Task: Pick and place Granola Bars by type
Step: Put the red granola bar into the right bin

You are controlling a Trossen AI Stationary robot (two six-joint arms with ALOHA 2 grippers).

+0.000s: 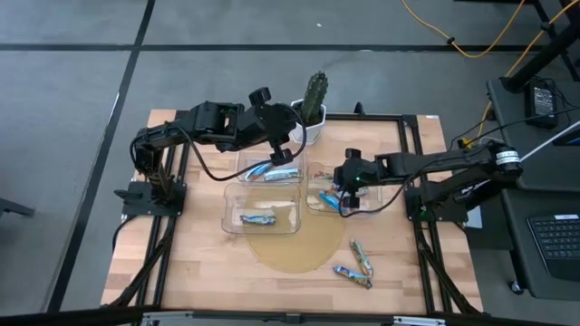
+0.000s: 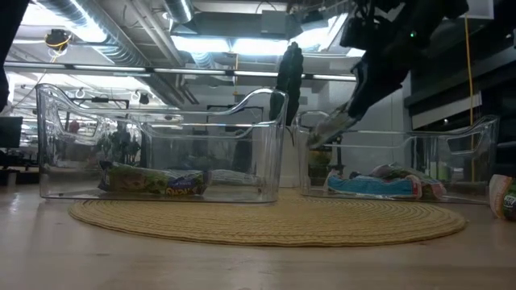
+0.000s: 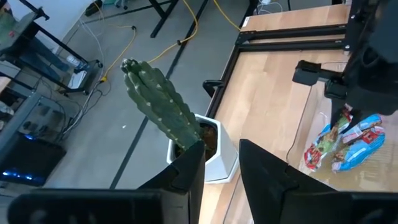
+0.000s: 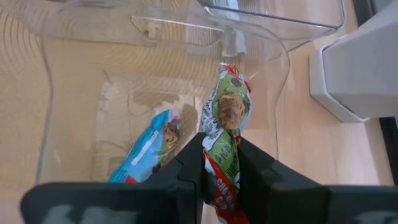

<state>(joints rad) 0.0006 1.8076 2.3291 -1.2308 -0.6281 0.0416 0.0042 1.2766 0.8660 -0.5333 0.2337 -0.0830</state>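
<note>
From above, the right claw [image 1: 343,192] hangs over the clear bin on the right [image 1: 313,201], which holds a blue bar [image 1: 328,200]. The left claw [image 1: 283,152] is up over the back bin [image 1: 243,165], close to the cactus pot [image 1: 313,125]. The back bin holds a silver-blue bar [image 1: 272,172]. The front bin [image 1: 228,217] holds one brownish-green bar [image 1: 258,217]. Two more bars [image 1: 356,264] lie loose on the wooden counter [image 1: 199,263], just past the edge of the round straw mat [image 1: 299,254]. The near part of the counter is bare.

From table height, the right claw [image 2: 326,129] grips a bar above the right bin [image 2: 476,157]. Bars [image 2: 375,184] rest on that bin's floor. A brownish-green bar [image 2: 153,180] lies in the left-hand bin [image 2: 48,121]. Ceiling lights and pipes show behind.

Through the left wrist camera, the left claw [image 3: 222,163] has a small gap between its fingers and nothing in it. The cactus [image 3: 158,106] stands right ahead.

Through the right wrist camera, the right claw [image 4: 221,163] is closed on a green-and-red granola bar [image 4: 225,118], held over the bin, with a blue bar [image 4: 146,152] below it.
</note>
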